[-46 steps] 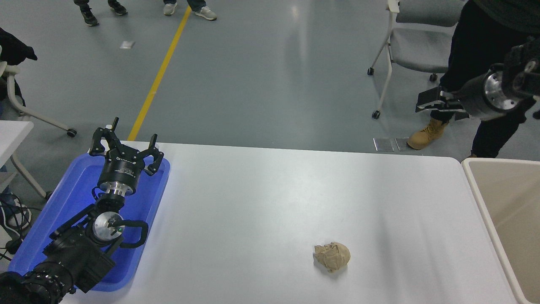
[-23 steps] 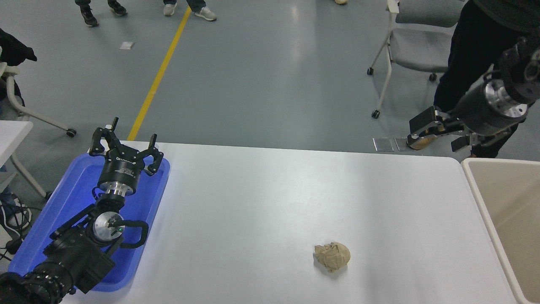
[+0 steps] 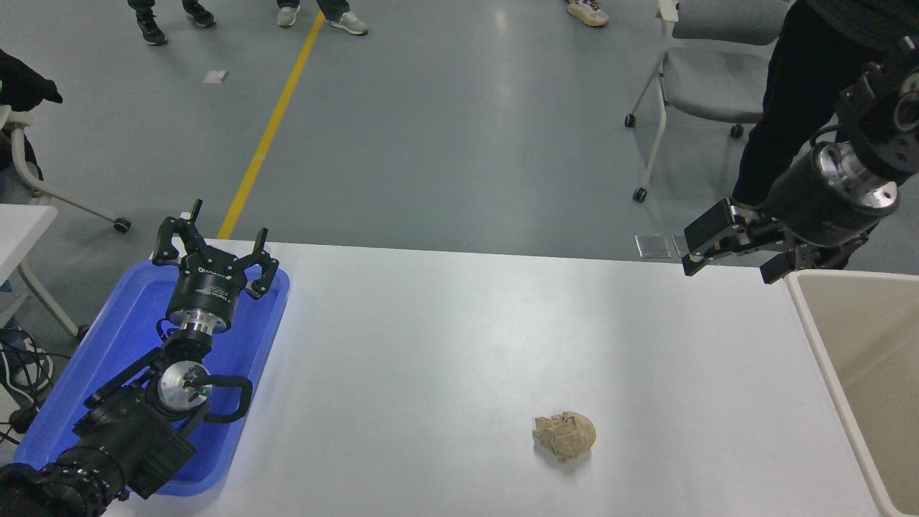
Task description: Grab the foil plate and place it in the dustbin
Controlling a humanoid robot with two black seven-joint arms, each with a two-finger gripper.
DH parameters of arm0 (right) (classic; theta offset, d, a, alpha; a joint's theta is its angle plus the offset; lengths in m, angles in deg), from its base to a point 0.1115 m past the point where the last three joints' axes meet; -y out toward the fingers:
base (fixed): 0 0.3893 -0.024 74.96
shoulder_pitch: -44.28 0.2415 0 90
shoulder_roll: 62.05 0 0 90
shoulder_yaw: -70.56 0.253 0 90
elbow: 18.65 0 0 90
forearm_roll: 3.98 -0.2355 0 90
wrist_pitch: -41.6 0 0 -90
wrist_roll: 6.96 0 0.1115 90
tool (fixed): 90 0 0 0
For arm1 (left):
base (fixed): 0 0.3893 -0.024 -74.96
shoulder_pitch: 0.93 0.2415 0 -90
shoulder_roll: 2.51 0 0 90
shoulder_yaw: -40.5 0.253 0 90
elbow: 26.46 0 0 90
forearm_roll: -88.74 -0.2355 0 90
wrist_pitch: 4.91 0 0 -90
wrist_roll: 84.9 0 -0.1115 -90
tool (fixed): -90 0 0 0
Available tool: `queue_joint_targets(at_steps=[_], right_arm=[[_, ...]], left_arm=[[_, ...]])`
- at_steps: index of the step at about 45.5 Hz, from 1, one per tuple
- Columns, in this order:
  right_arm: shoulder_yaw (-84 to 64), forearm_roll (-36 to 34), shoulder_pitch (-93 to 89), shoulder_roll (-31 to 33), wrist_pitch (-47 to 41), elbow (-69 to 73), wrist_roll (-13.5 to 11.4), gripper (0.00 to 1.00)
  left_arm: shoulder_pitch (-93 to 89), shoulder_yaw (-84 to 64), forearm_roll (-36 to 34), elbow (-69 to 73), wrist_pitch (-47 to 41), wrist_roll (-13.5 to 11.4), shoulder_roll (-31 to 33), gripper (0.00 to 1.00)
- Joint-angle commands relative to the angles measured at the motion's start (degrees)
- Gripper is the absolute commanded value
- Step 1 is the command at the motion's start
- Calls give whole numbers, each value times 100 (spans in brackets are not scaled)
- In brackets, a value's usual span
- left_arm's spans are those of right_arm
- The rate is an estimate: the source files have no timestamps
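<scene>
On my feed I count one dustbin (image 3: pixel 861 359), one blue tray (image 3: pixel 86 402), one crumpled tan paper ball (image 3: pixel 565 434) and two grippers over the white bench (image 3: pixel 445 345). The foil plate shows nowhere in this view, so I cannot give its place, its heading or its long axis. The dustbin stands at the bench's right edge, cut off by the frame; only its pale rim and part of a smooth beige inner wall show, and the visible rim runs from the far side of the bench toward me. My right gripper (image 3: pixel 729 255) hangs in the air over the bench's far right corner, just beside the dustbin's far left corner, its fingers spread wide apart with nothing between them and pointing nearly straight down. My left gripper (image 3: pixel 215 248) sits parked over the far end of the blue tray at the bench's left edge, fingers also splayed apart and holding nothing. The paper ball lies alone on the bench, right of centre and toward my side, well apart from both grippers. Beyond the bench I see one grey wheeled chair (image 3: pixel 707 79), a person's dark trouser legs (image 3: pixel 790 100) behind the right arm, and several shoes along the top edge of the floor.
</scene>
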Motion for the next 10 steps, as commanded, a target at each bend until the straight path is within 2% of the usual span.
queue_joint_targets(at_steps=[1, 10], right_arm=[[14, -4, 17, -16, -16, 16, 0, 100], [31, -4, -9, -139, -7, -10, 0, 100]], left_arm=[[0, 0, -3, 0, 0, 0, 0, 100], [0, 0, 5, 0, 0, 0, 0, 100]])
